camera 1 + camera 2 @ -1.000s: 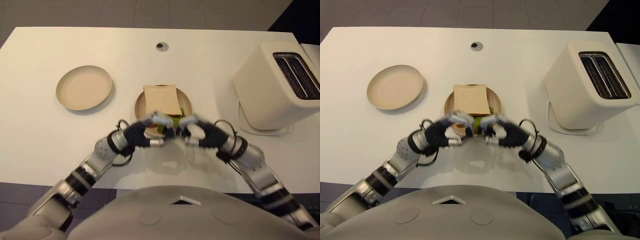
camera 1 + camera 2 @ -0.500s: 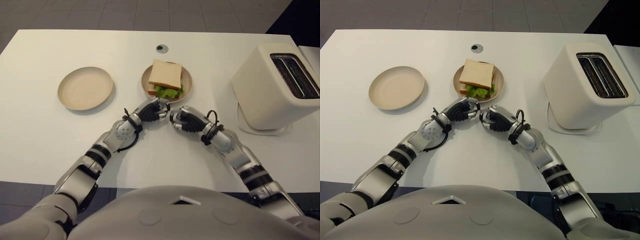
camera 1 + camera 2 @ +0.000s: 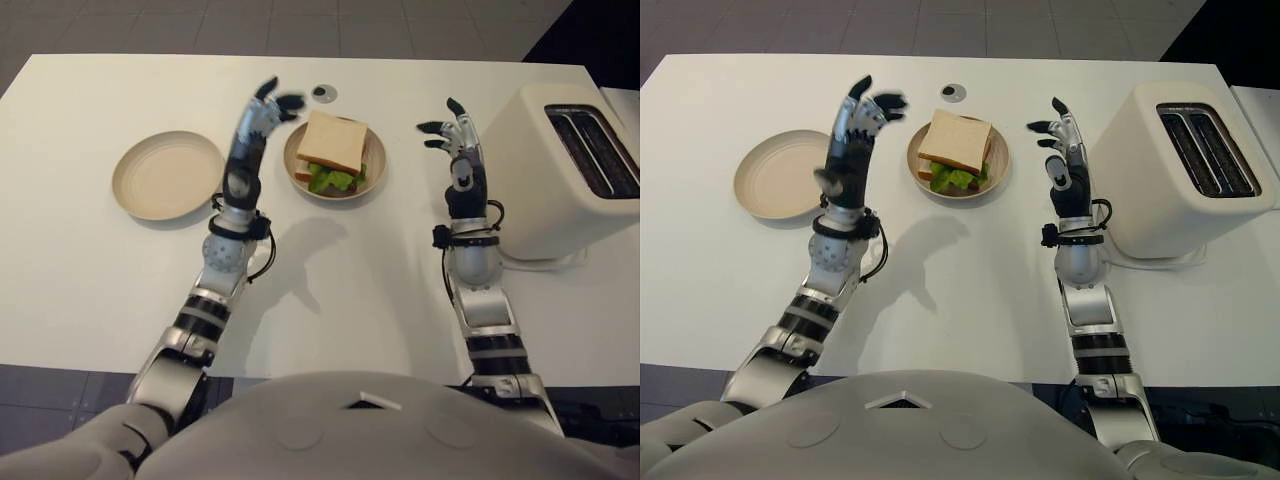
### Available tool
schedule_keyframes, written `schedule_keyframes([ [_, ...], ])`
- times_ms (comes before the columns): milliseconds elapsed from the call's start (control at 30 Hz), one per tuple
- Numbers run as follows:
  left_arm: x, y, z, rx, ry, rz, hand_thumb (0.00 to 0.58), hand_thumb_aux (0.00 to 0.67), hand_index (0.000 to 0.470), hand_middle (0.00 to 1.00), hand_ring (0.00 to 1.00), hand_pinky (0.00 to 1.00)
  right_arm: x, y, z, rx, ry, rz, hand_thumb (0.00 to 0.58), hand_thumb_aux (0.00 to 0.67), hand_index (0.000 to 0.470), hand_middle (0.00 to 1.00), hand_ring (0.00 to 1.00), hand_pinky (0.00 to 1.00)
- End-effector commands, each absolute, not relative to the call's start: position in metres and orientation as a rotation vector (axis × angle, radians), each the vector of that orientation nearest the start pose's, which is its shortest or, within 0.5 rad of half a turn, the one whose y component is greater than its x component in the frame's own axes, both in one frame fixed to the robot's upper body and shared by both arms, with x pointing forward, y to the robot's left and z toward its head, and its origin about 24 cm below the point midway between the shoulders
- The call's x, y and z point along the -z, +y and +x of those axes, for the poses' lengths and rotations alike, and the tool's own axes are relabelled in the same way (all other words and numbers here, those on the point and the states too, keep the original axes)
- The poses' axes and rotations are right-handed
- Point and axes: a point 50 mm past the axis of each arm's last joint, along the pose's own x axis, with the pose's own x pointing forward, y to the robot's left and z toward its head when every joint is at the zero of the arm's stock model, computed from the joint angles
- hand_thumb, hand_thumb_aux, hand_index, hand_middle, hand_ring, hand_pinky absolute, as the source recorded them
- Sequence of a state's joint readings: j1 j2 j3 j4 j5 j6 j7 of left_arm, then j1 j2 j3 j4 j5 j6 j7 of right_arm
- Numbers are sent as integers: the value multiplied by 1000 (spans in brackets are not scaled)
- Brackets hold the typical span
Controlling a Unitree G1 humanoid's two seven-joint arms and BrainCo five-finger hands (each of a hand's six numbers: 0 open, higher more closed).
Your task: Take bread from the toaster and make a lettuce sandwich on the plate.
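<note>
Sandwich [image 3: 335,150] near left robot hand [image 3: 248,140] (apart)

light: bright, even, from above; shadows: soft, short, beside empty plate [image 3: 168,175] and toaster [image 3: 545,170]

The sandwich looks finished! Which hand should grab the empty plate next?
Probably the left hand: it is raised and open, between the empty plate and the sandwich plate. The right hand, also open, is on the far side of the sandwich plate, nearer the toaster.
</note>
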State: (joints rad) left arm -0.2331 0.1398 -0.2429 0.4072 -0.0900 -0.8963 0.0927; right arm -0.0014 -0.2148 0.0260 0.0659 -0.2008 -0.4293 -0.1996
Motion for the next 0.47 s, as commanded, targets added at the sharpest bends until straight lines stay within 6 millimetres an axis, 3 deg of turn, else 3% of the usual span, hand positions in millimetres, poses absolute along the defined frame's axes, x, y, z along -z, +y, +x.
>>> schedule_keyframes([
  [33, -33, 122, 267, 113, -480, 74, 0, 0, 0, 0, 0, 0, -43, -192, 251, 138, -288, -371, 0, 0, 0, 0, 0, 0],
  [167, -23, 119, 263, 119, -468, 86, 0, 0, 0, 0, 0, 0, -48, -205, 253, 192, -352, -338, 0, 0, 0, 0, 0, 0],
  [467, -10, 120, 264, 22, -378, 162, 0, 0, 0, 0, 0, 0, -35, -202, 249, 141, -341, -284, 0, 0, 0, 0, 0, 0],
])
